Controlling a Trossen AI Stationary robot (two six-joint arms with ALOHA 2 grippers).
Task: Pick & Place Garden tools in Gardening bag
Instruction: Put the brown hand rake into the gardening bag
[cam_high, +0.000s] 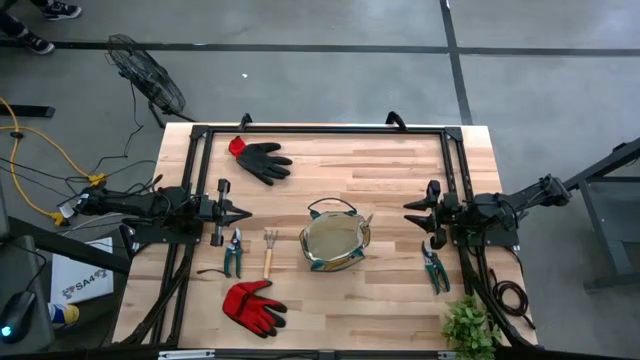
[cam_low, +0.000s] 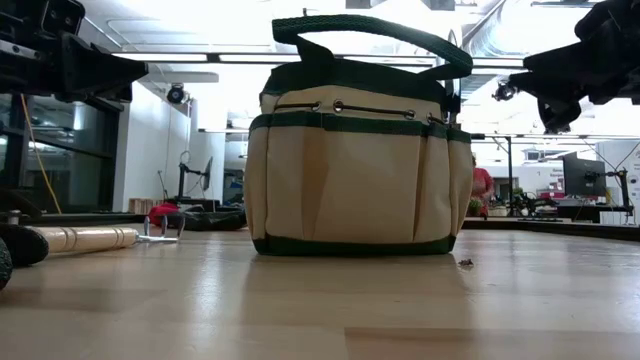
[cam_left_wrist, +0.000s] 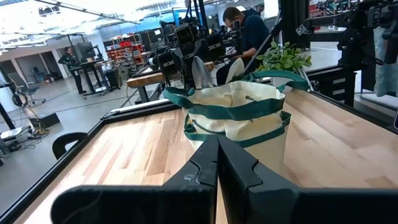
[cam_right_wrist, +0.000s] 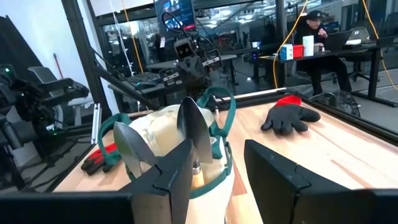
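The biggest thing in front of me is the round olive-tan fabric gardening bag with the dark green rim and loop handles (cam_high: 335, 243), standing upright at the middle of the butcher-block wooden table (cam_high: 390, 170). In it I see 2 silver trowel blades (cam_right_wrist: 194, 134) poking up past the rim; whether anything else lies deeper inside I cannot tell.

Its thin loop handles arch over the mouth, so my main worry is that a tool I lower could catch a loop or the soft rim and tip or drag the bag.

My left gripper (cam_high: 243, 212) hovers left of the bag with its fingers pressed together, holding nothing. My right gripper (cam_high: 412, 214) hovers right of the bag, its fingers parted and empty.

Still out on the table:
- the black-and-red glove (cam_high: 262, 158), toward the far edge;
- the red glove (cam_high: 254, 306), at the near edge;
- 2 green-handled pruners, one (cam_high: 233, 252) beneath my left arm, one (cam_high: 435, 266) beneath my right;
- the wooden-handled fork (cam_high: 269, 251), just beside the left pruners, so a sloppy grasp could nudge both.

The gloves are limp and may fold or slip from a pinch.
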